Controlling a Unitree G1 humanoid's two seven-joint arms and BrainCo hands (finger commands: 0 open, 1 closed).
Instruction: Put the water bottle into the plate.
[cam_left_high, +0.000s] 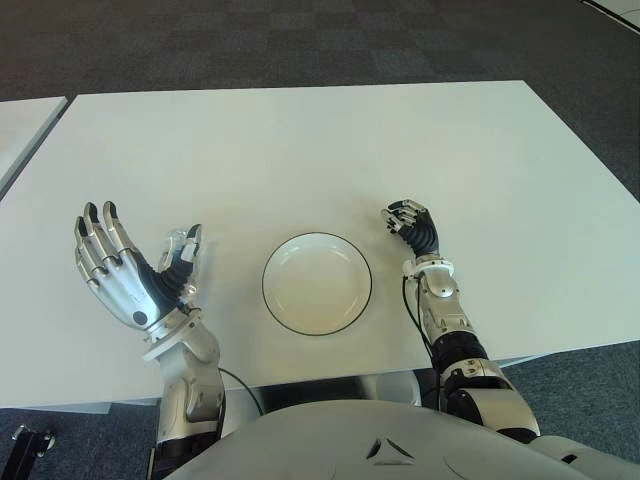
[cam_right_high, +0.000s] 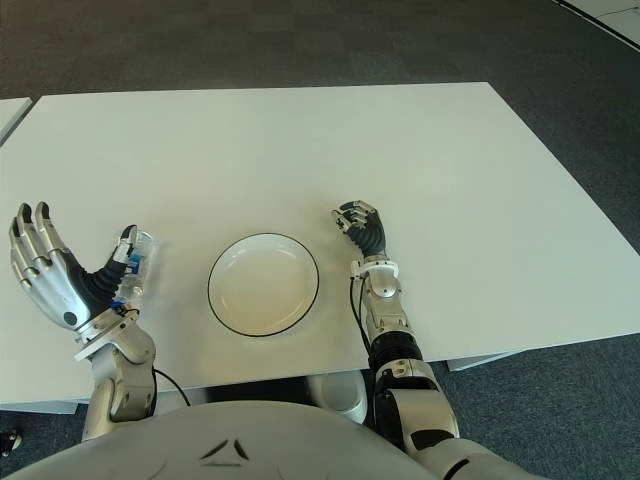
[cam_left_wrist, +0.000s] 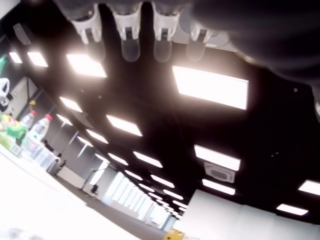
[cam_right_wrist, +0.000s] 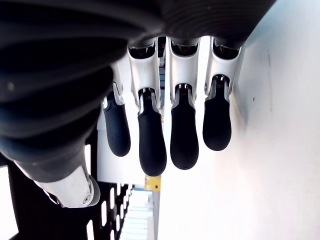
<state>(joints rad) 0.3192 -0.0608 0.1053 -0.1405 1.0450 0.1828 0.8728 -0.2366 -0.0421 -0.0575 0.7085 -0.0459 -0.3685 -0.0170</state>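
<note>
A small clear water bottle (cam_left_high: 181, 243) with a blue label (cam_right_high: 131, 263) lies on the white table (cam_left_high: 300, 150), left of the plate. The white plate (cam_left_high: 317, 285) with a dark rim sits near the front edge and holds nothing. My left hand (cam_left_high: 125, 272) is raised with its palm away from me at the bottle's left, fingers spread wide, its thumb beside the bottle and not closed around it. In the left wrist view its fingertips (cam_left_wrist: 131, 47) point at the ceiling lights. My right hand (cam_left_high: 412, 226) shows right of the plate, its fingers (cam_right_wrist: 182, 135) curled with nothing in them.
A second white table's corner (cam_left_high: 25, 125) stands at the far left across a narrow gap. Dark carpet (cam_left_high: 300, 40) surrounds the tables. The table's front edge runs just below the plate.
</note>
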